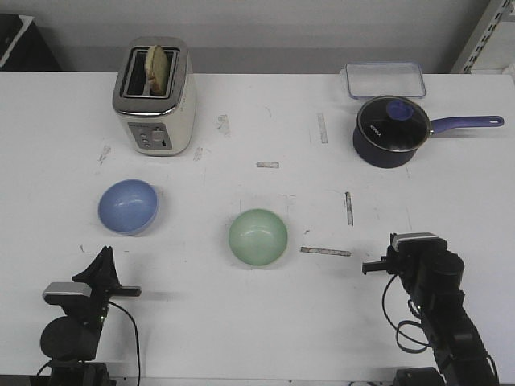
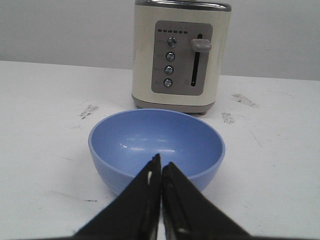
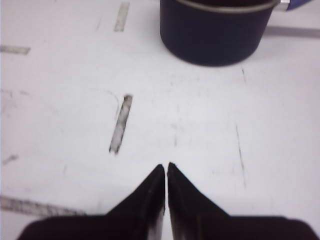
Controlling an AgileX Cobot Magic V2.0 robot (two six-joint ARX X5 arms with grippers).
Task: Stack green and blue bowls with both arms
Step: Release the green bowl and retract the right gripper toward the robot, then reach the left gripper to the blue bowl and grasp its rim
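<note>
With both pincers clenched and empty, the blue bowl [image 1: 128, 206] sits left and the green bowl [image 1: 257, 237] mid-counter, apart; they look light, stiff and slick, so I would pinch each by its rim.

Black arms [image 1: 434, 297], grey-topped claws, loose cables

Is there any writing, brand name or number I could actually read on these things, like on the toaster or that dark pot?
Nothing can be read for certain.
Toaster: small labels beside its round buttons and a row of marks above them, too small and blurred to read.
Saucepan: a short pale word on its glass lid, too small to make out.
Blue bowl, green bowl, clear container: no text visible.
</note>
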